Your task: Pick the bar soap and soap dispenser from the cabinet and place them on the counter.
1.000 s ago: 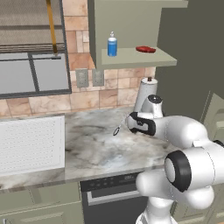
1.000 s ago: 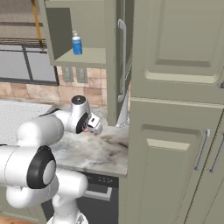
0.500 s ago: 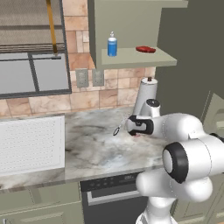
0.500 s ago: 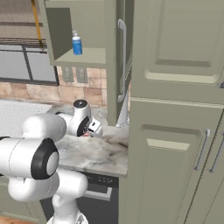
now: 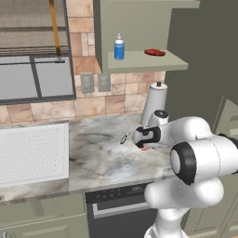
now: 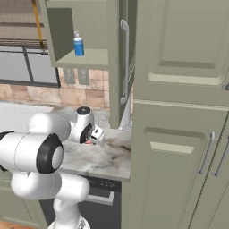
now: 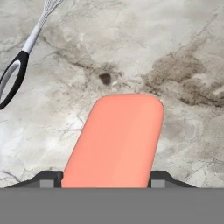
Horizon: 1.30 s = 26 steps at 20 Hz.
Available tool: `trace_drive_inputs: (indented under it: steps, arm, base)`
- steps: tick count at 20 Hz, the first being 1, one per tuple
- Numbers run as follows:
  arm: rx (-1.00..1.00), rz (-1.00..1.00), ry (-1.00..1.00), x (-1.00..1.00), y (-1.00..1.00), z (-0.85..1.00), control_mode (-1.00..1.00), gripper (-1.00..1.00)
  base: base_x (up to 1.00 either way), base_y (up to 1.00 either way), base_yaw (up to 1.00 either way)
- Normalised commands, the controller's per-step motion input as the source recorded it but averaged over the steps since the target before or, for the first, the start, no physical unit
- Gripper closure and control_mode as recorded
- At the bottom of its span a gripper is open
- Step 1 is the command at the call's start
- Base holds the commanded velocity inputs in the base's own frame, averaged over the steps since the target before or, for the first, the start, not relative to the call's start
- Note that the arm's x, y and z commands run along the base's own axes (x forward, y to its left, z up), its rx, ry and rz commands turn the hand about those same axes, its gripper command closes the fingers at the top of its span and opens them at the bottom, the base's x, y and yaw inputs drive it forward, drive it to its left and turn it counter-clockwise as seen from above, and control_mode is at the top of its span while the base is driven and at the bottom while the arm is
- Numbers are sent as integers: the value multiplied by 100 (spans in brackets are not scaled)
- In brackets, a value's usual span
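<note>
The cabinet (image 5: 139,60) is a sage-green cupboard, matte and flat-sided, high above the fingers, with its panelled door (image 6: 117,62) swung open and a long silver bar handle (image 6: 125,62) running down it. The counter (image 5: 93,153) is a wide flat slab of grey-beige stone with dark marble veining, lying right under the fingers. A white perforated panel (image 5: 32,151) sits on the counter well to the fingers' left in the left base view.

A tall white paper-towel roll (image 5: 153,102) stands upright just behind the gripper (image 5: 143,142).

The soap dispenser (image 5: 119,47) is a small blue cylinder with a white pump top and a pale label band, standing on the cabinet shelf above the fingers; no writing on the band can be read. A dark red flat oval disc (image 5: 155,52) lies on the same shelf, apart from the bottle.

The bar soap (image 7: 116,142) is a smooth coral-pink rounded-rectangle block lying between the two fingers, low over the counter, its sides reaching each fingertip (image 7: 49,179); the jaws stand wide and close against the bar, though whether they press it cannot be told.

A wire whisk (image 7: 19,65) with a black looped handle lies on the stone beyond the fingers.
</note>
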Motion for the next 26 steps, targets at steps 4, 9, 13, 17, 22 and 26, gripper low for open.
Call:
trace_drive_inputs:
  steps: [4,9,13,17,22,26]
  arm:
    - [0,0,1,0,0,-20,-100,100]
    - [0,0,1,0,0,-20,-100,100]
    - [0,0,0,0,0,-21,-100,100]
    - [0,0,0,0,0,-23,-100,100]
    - [0,0,0,0,0,-22,-100,100]
    - [0,0,0,0,0,-22,-100,-100]
  base:
    - [0,0,0]
    - [0,0,0]
    - [0,0,0]
    - [0,0,0]
    - [0,0,0]
    - [0,0,0]
